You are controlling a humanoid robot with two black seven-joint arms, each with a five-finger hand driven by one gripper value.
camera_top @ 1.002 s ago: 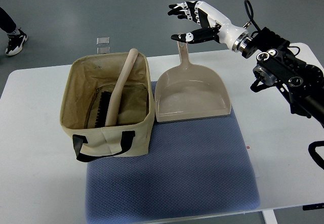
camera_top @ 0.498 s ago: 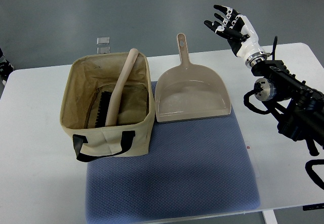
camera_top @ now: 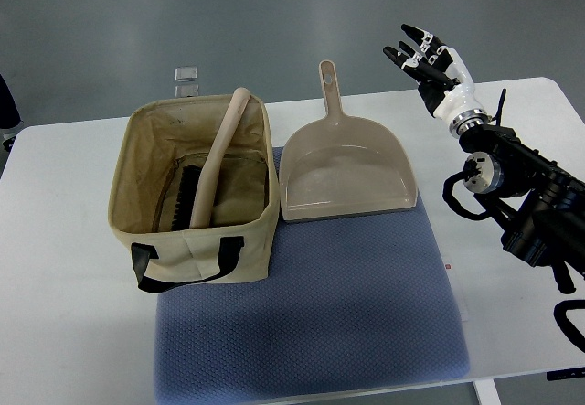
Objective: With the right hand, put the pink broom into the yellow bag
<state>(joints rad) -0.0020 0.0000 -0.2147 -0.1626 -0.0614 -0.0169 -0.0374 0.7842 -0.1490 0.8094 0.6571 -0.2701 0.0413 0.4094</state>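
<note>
- The broom [camera_top: 212,172] stands inside the bag [camera_top: 194,199], dark bristles down on the bottom, its smooth rounded handle leaning up against the far rim.
- The bag is soft canvas, boxy and open-topped, with a black strap handle, sitting toward the table's [camera_top: 64,268] left side, partly on a blue textured mat [camera_top: 311,304].
- A hard plastic dustpan [camera_top: 345,175] lies flat just beside the bag, handle toward the far edge.
- The right hand [camera_top: 431,65] hangs above the table's far right corner, fingers spread, empty.
</note>
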